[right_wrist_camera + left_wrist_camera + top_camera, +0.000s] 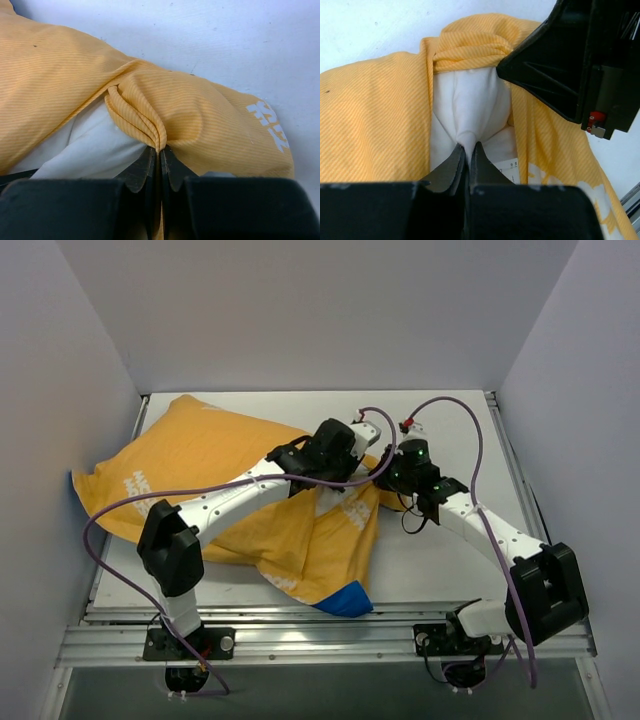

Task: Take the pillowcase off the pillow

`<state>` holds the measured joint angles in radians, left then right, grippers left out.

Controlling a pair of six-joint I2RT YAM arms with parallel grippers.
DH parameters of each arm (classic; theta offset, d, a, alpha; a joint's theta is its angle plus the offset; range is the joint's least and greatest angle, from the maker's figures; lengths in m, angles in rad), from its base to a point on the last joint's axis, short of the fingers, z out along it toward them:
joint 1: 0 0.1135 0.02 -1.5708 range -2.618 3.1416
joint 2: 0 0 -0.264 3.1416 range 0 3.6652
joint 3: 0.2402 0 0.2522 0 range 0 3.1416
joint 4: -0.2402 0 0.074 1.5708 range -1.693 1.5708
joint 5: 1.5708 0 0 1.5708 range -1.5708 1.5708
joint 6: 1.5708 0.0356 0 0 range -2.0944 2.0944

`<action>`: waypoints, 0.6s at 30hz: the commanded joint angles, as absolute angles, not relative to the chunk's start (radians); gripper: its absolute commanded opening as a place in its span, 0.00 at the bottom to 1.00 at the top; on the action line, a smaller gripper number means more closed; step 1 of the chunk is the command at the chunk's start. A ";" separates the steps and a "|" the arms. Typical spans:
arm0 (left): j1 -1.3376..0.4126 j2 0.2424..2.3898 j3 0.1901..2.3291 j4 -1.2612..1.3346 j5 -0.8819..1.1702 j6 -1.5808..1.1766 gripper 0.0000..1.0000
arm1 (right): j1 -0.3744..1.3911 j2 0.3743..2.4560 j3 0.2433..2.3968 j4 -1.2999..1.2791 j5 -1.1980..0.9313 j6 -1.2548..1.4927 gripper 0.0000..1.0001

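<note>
We see the pillowcase [200, 455] spread from centre to 9 o'clock on the bench [440, 560]. L end effector [467, 146] pinches the white pillow [470, 100] at the opening — R end effector [159, 149] clamps a pillowcase fold.

The pillowcase [200, 455] is yellow-orange with fine woven stripes and white lettering, and one corner shows blue. The pillow [470, 100] is plain white. The table [440, 560] is white and the cables [441, 399] are purple.

White pillow [470, 105] partly inside bunched yellow-orange pillowcase [200, 455]
</note>
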<state>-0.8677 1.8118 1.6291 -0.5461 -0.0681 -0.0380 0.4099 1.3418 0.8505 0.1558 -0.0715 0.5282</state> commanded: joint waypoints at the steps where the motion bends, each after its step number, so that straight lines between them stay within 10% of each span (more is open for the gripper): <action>1: -0.870 1.697 1.628 -0.652 -0.101 -0.057 0.02 | 0.367 1.365 0.867 0.121 0.129 0.495 0.00; 18: -0.721 1.338 1.351 -0.482 0.078 -0.123 0.02 | 0.101 1.428 0.792 0.097 -0.133 0.486 0.00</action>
